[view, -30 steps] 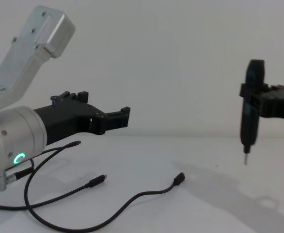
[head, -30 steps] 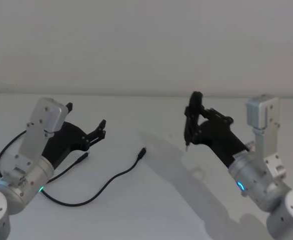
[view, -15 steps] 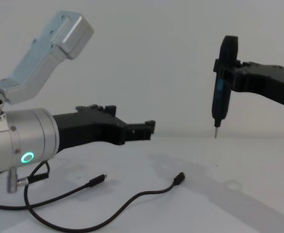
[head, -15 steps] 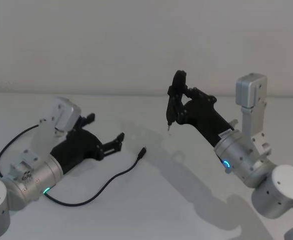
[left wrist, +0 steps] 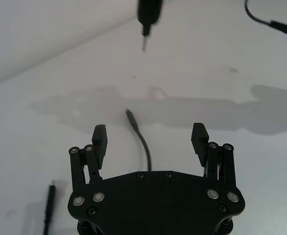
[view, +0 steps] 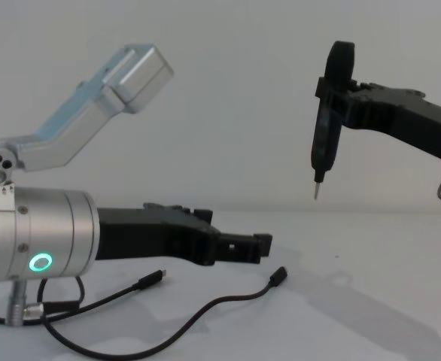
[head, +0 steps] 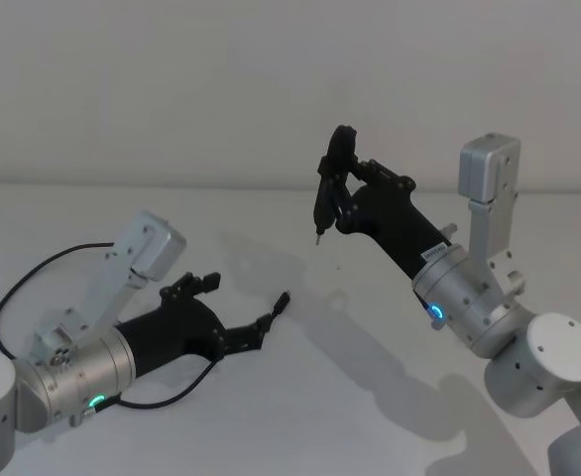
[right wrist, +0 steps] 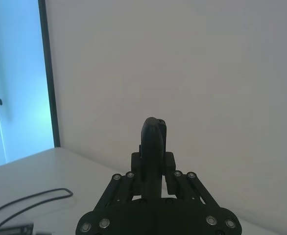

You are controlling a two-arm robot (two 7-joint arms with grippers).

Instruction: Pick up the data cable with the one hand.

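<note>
Soft, even light falls from above on the white worktop point(head: 300, 416) and leaves no glare. The shadows are pale grey with fuzzy edges. In the head view a broad one runs over the worktop under the right arm point(head: 449, 288). In the left wrist view a long band crosses it beyond the spread fingers of the left tool point(left wrist: 149, 129). The pen-shaped driver point(view: 322, 150) clamped in the right tool point(view: 333, 86) reads as a flat dark silhouette against the pale wall point(view: 228, 90). A green ring point(view: 40, 262) glows on the left arm point(view: 55, 226). In the right wrist view a pale-blue panel point(right wrist: 16, 73) is the brightest area.
</note>
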